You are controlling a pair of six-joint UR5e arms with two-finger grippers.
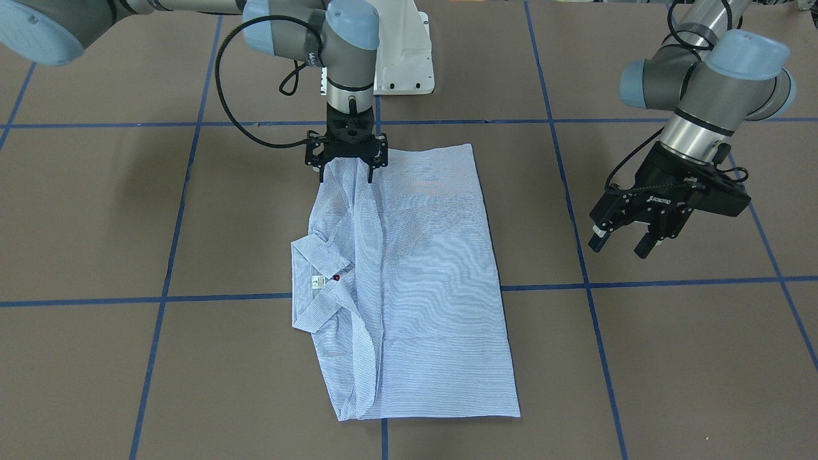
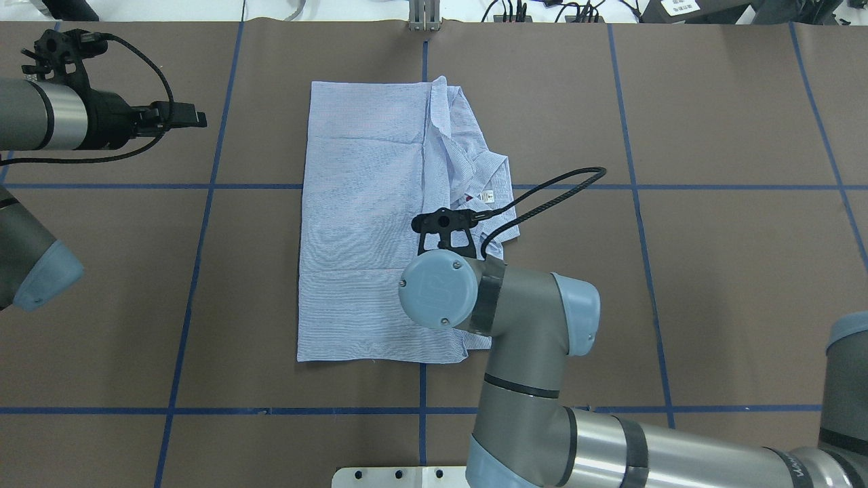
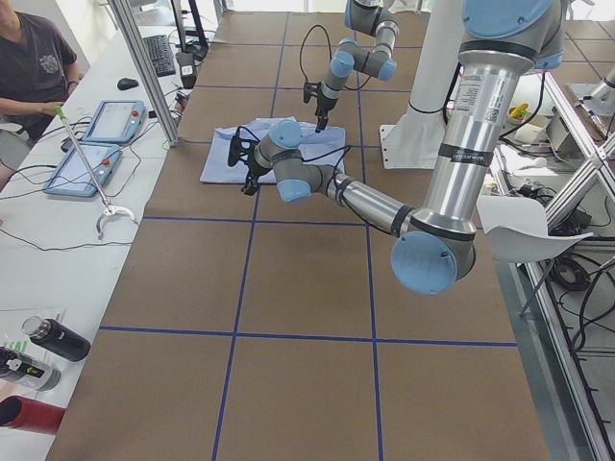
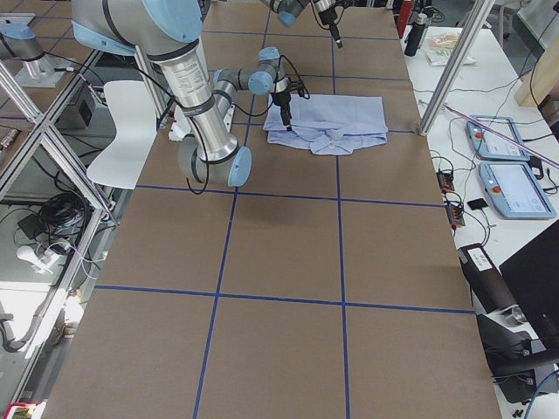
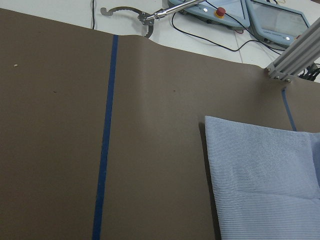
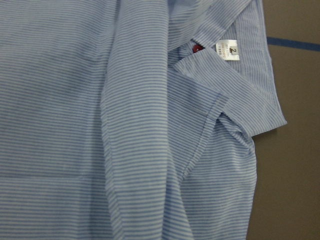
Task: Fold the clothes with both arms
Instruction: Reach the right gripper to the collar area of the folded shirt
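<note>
At the upper left of the front-facing view, the right gripper (image 1: pixel 346 177) is pointing straight down onto the top left corner of the shirt (image 1: pixel 434 275), its fingers standing apart and straddling the bunched strip of cloth there; no pinch is showing. The shirt is lying flat at the centre of the brown table (image 1: pixel 96 223), partly folded into a rectangle. Its long axis is running from top to bottom of the frame, away from these fingers toward the lower edge. The collar (image 1: pixel 319 265), white neck label (image 1: pixel 316 282) and a dark red button (image 1: pixel 336 278) are lying along its left side. The white pedestal base (image 1: pixel 402 57) is sitting above the shirt, clear of it. At the right, the left gripper (image 1: pixel 620 248) is hovering over bare table with its fingers spread, well apart from the cloth. The right arm is therefore judged the nearer one for the coming fold, and nothing is blocking either approach.
</note>
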